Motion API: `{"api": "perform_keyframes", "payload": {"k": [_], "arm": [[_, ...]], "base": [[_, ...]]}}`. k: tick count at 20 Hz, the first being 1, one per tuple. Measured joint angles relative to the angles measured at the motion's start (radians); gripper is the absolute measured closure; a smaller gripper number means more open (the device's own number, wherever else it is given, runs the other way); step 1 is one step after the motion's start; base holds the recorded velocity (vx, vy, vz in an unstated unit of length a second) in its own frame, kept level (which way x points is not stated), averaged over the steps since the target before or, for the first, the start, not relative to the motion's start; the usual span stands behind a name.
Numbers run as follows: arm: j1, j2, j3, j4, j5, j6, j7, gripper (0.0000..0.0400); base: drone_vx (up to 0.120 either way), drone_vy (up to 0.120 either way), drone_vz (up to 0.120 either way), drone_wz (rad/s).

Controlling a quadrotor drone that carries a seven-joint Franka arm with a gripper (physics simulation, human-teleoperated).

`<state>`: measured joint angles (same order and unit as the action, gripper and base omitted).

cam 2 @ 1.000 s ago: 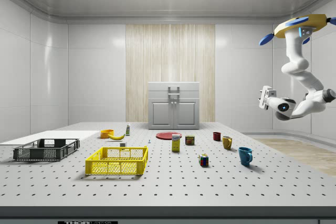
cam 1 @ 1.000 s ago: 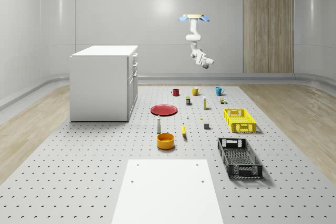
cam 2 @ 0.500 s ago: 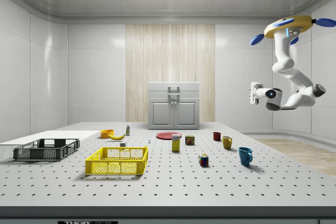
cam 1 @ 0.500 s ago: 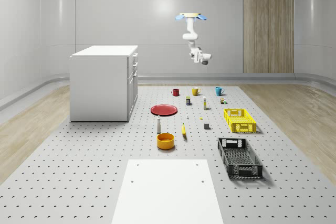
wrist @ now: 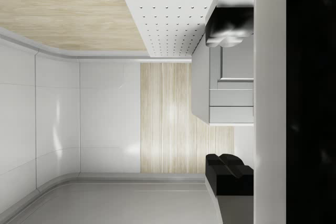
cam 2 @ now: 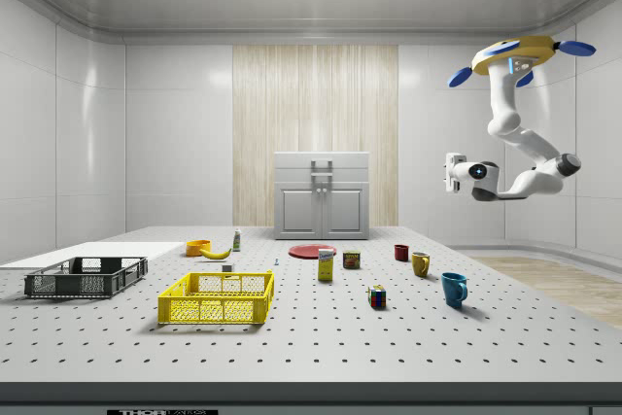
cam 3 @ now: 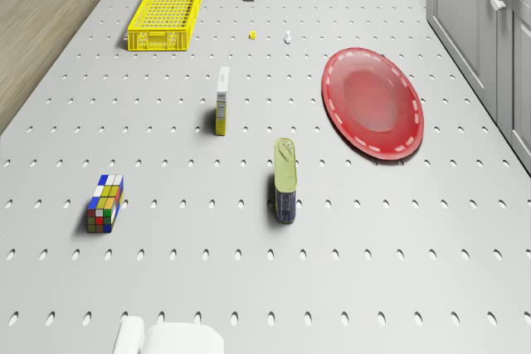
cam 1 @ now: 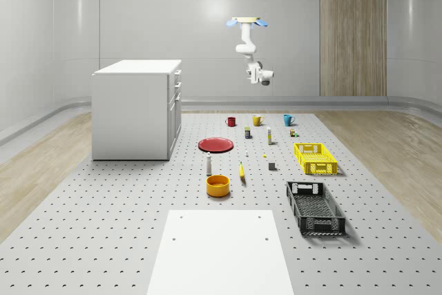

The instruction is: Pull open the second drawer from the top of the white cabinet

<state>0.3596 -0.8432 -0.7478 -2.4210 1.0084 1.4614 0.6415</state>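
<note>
White cabinet [cam 1: 137, 110] stands on the far left part of the grey bench [cam 1: 103, 226] full of little holes, in the whole-scene view. Its drawers look shut, with small handles down the front [cam 2: 322, 174]. The drone [cam 1: 247, 22] hovers high in the air, well apart from the cabinet, over the far end of the bench near the red mug [cam 1: 231, 121], the yellow mug [cam 1: 257, 120] and the blue mug [cam 1: 289, 119]. Its white arm hangs down and bends, and the pincer [cam 2: 451, 172] points toward the cabinet in the side view. It holds nothing, and I cannot tell if its fingers are spread or pressed together. A red plate [cam 3: 372, 102] lies on the bench near the cabinet. A yellow basket [cam 1: 315, 158] and a black basket [cam 1: 315, 207] sit further off. The room has pale shiny walls, a wood panel [cam 1: 352, 30] and a wood floor [cam 1: 41, 170] around the bench
</note>
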Motion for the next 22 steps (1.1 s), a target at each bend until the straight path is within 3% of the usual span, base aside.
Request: {"api": "perform_keyframes", "payload": {"k": [22], "arm": [[0.125,-0.101,-0.06,-0.015,-0.067,0.104,0.057,0.01]], "base": [[0.12,-0.12,0.0,0.0]]}}
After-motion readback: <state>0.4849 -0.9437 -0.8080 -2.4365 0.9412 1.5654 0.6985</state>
